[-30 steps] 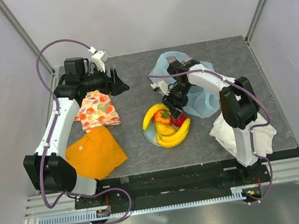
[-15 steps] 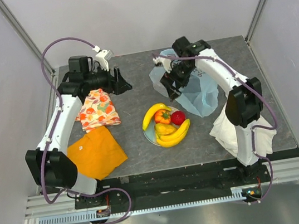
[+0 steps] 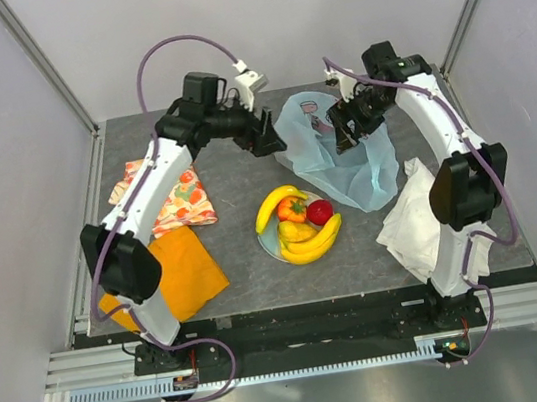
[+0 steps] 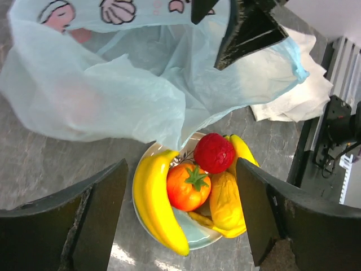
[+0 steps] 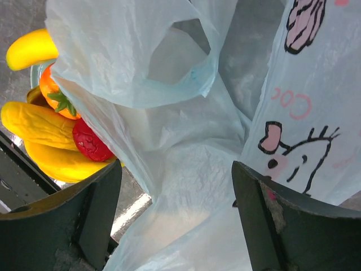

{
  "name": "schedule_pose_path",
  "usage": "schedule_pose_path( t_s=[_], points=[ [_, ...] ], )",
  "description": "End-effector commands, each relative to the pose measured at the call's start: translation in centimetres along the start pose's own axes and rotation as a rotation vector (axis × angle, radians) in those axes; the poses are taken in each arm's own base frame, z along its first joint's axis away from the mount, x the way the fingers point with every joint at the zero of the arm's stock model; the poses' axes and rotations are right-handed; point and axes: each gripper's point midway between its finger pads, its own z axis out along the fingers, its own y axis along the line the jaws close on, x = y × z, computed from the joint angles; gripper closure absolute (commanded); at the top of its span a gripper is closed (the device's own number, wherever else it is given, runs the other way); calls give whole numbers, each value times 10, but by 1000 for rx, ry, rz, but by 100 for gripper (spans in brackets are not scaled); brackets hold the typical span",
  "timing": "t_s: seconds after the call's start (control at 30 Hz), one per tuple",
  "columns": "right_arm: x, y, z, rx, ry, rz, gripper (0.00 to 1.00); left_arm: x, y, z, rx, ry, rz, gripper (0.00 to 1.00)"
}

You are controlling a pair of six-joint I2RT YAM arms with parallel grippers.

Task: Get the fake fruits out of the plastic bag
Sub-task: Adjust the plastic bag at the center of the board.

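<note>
The fake fruits [image 3: 299, 222] lie piled on a small pale plate [image 3: 269, 245] at mid-table: yellow bananas [image 4: 155, 203], a red fruit [image 4: 214, 152], an orange one [image 4: 189, 186] and a wrinkled yellow one [image 4: 225, 200]. The light-blue plastic bag [image 3: 338, 160] lies crumpled just behind and right of the plate, and no fruit shows inside it. My left gripper [image 3: 265, 141] hovers open at the bag's left edge, with nothing between its fingers [image 4: 93, 220]. My right gripper [image 3: 344, 129] hangs open over the bag [image 5: 186, 186], its fingers [image 5: 265, 214] wide apart.
A fruit-patterned cloth [image 3: 175, 200] and an orange cloth [image 3: 173, 271] lie at the left. A white cloth [image 3: 415, 219] is bunched beside the right arm's base. Frame posts stand at the table's back corners.
The right gripper rose from the plate and drew back over the bag; the red fruit now lies on the plate. The left arm swung right to the bag's left edge.
</note>
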Motion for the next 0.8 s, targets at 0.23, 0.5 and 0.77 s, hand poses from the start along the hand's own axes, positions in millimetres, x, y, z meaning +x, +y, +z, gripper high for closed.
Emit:
schedule_pose_path(
  t_s=[0.23,0.5,0.77],
  points=[
    [-8,-23,24,97,-34,213,18,3,-2,78,-156,148,136,2],
    [-9,-55,22,101,-71,354,15,25,-20,110,-199,266,469,6],
    [1,-57,25,19,-80,436,15,33,-16,132,-180,307,846,14]
  ],
)
